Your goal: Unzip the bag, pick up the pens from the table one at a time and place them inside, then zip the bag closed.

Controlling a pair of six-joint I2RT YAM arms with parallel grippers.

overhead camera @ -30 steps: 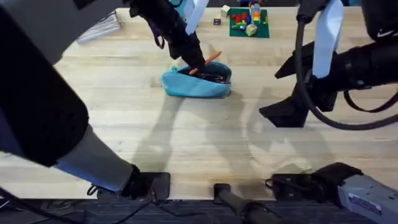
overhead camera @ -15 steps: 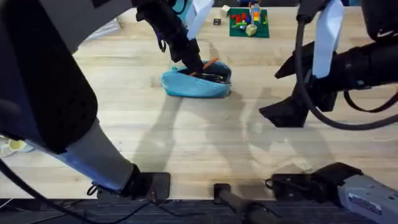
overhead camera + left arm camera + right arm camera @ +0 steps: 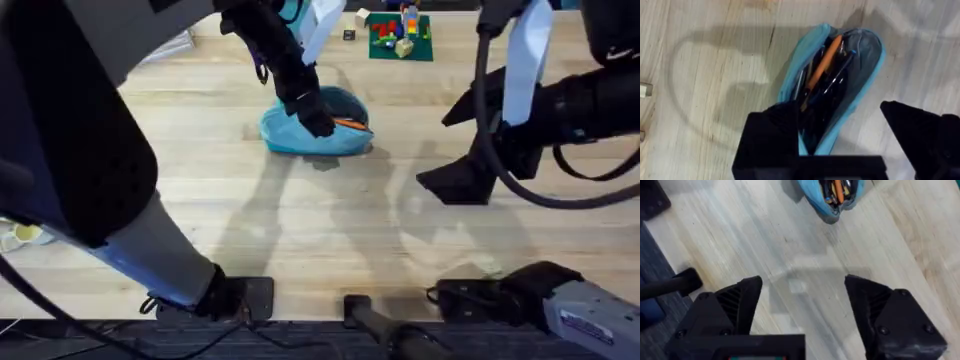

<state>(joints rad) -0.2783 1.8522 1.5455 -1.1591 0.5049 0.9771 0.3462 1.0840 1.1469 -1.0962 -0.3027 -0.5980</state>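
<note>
— Fingers first: how did we find the left end effector (image 3: 840,140)?

— Spread. In the left wrist view we saw its two black fingers (image 3: 775,135) standing apart with nothing between them, one at the near end of the bag (image 3: 837,85) and over its open mouth, the other out over the bare desk (image 3: 705,65). From overhead we placed it low over the bag's (image 3: 300,138) middle.

— And the bag itself?

— We found it lying on the far middle of the desk, unzipped and gaping. Inside we saw the orange pen (image 3: 821,70) lying lengthwise among dark contents; we took one of those for the dark pen (image 3: 837,75), though we could not separate it cleanly from the lining and shadows. Overhead, the orange pen's (image 3: 350,124) end showed at the opening.

— The right end effector (image 3: 802,307)?

— Also spread and empty, we judged, hanging over bare desk well to the right of the bag.

— So where did we stand?

— We judged the unzipping done and the orange pen in. We saw no pen lying loose on the visible desk, so the loading seemed finished, or nearly so. The zip was not yet closed; that remained. We expected the gaping mouth would need drawing together, and the pens settling below the zip line, before the slider could run.
</note>
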